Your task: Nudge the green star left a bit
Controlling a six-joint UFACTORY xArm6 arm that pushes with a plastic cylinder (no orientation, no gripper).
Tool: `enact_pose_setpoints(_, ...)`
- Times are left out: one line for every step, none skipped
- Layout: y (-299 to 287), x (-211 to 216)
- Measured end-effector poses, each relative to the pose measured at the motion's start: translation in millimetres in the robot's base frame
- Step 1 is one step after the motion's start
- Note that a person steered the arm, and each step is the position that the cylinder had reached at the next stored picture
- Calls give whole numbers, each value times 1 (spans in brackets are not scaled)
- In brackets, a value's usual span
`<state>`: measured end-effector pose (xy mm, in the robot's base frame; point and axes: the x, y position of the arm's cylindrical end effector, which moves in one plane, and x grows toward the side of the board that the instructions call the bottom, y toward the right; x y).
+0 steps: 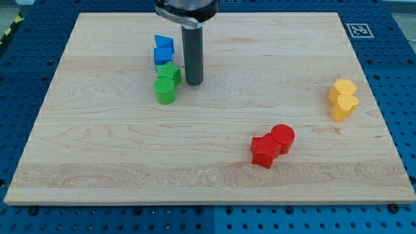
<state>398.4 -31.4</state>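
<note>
The green star (169, 71) lies on the wooden board (208, 182) in the upper left part of the view. A green cylinder (165, 90) touches it just below. Two blue blocks (163, 50) sit just above the star, close together. My tip (194, 82) rests on the board right beside the star's right side, touching it or nearly so. The dark rod rises from the tip to the view's top.
A red cylinder (283, 137) and a red block (264, 151) sit together at the lower right of centre. Two yellow blocks (343, 99) sit near the board's right edge. A marker tag (359, 29) is off the top right corner.
</note>
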Motion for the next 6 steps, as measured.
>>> enact_pose_setpoints(-5,0)
enact_pose_setpoints(-9,0)
enact_pose_setpoints(-16,0)
enact_pose_setpoints(-24,0)
enact_pose_setpoints(-16,0)
enact_pose_setpoints(31,0)
